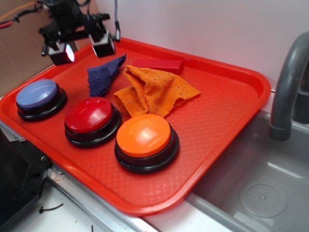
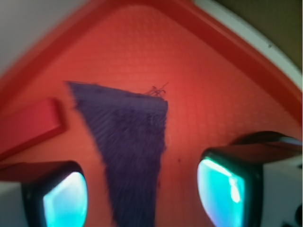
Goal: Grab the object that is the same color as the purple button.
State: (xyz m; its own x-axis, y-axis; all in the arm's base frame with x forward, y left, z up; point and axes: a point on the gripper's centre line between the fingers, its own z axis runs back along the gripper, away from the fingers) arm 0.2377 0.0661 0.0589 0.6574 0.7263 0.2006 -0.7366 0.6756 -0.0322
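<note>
Two spread fingers of the gripper (image 1: 82,49) hover near the tray's (image 1: 231,125) back left corner, holding nothing. The small purple cloth (image 1: 104,75) lies flat just below them, toward the back edge, beside the orange cloth (image 1: 157,92) and near the red block (image 1: 158,64). A descent drifting sideways could likely snag the orange cloth, or pinch only loose yarn.

Black arm, cables trailing, ends in white-and-black blocky fingers (image 1: 103,44).
</note>
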